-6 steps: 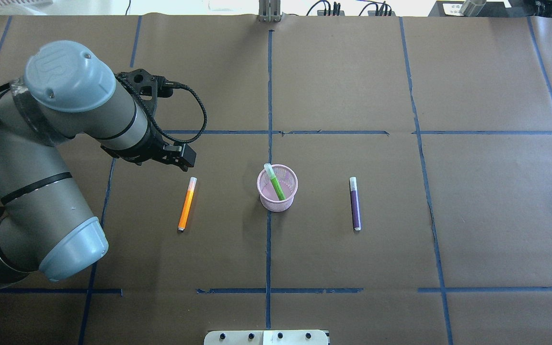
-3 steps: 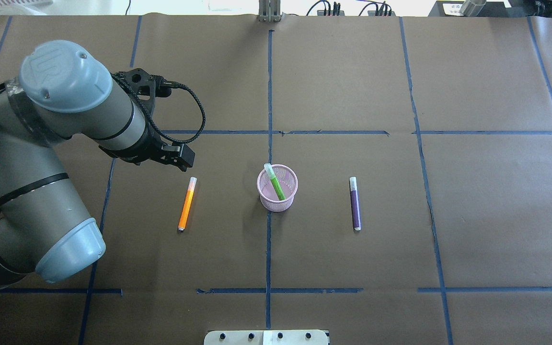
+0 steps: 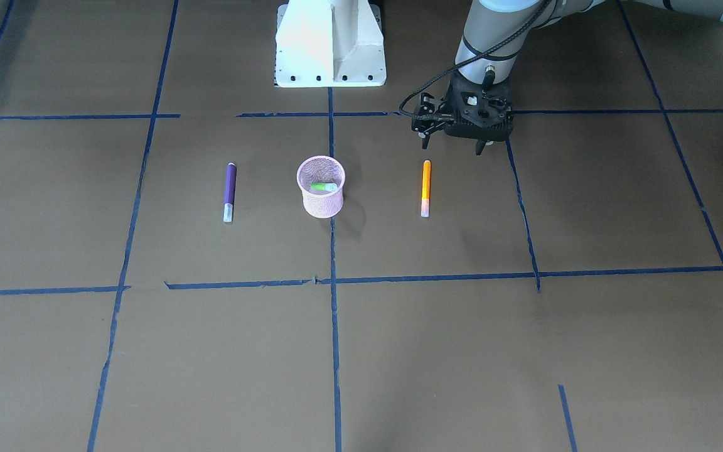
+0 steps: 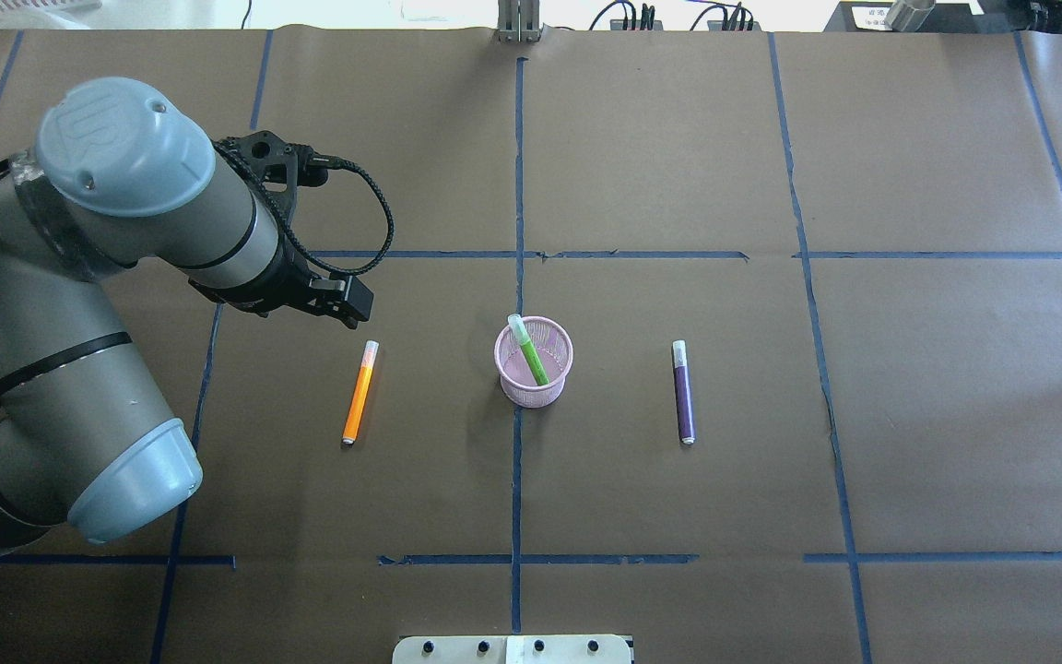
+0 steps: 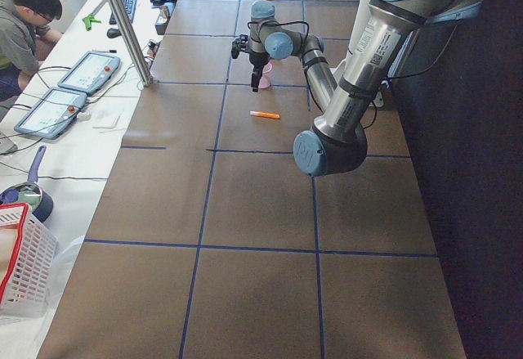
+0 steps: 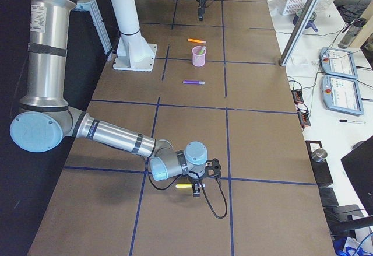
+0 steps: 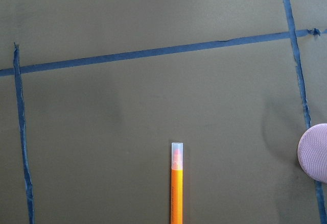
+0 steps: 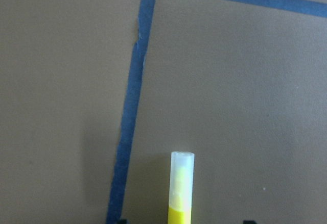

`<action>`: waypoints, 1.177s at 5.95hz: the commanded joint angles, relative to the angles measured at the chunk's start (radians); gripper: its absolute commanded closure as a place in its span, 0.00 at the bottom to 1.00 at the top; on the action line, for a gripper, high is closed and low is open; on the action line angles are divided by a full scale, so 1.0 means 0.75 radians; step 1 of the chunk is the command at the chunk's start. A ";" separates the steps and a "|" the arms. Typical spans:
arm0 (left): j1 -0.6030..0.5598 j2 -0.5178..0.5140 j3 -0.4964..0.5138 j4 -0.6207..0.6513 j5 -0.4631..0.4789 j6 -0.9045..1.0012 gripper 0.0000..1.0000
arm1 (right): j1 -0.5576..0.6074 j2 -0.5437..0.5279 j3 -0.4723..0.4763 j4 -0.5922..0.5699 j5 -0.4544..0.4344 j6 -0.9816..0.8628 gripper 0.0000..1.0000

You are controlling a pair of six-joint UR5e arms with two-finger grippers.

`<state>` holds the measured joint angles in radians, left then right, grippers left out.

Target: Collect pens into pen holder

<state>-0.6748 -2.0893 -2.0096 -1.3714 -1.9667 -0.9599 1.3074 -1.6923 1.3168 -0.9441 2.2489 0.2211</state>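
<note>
Hovering with both dark fingers spread and empty, the left gripper has the slim orange pen lying flat just beyond its tips; farther to its side stands the cylindrical pink wire-mesh pen holder, a green pen leaning inside.

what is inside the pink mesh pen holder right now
Only the green pen, leaning with its pale cap end above the rim of the pen holder. The floor right under it is covered. The orange pen and purple pen lie outside.
</note>
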 commanded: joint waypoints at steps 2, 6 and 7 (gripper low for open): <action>0.000 0.002 0.002 0.000 0.000 0.001 0.00 | -0.023 0.011 -0.015 0.001 0.000 -0.006 0.32; 0.000 0.002 0.008 -0.002 0.000 0.004 0.00 | -0.037 0.011 -0.025 0.001 0.000 -0.027 0.46; 0.000 0.002 0.010 -0.002 0.000 0.006 0.00 | -0.050 0.013 -0.027 0.001 -0.002 -0.031 0.55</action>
<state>-0.6750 -2.0878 -2.0032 -1.3725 -1.9665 -0.9568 1.2774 -1.6838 1.2988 -0.9434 2.2484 0.2004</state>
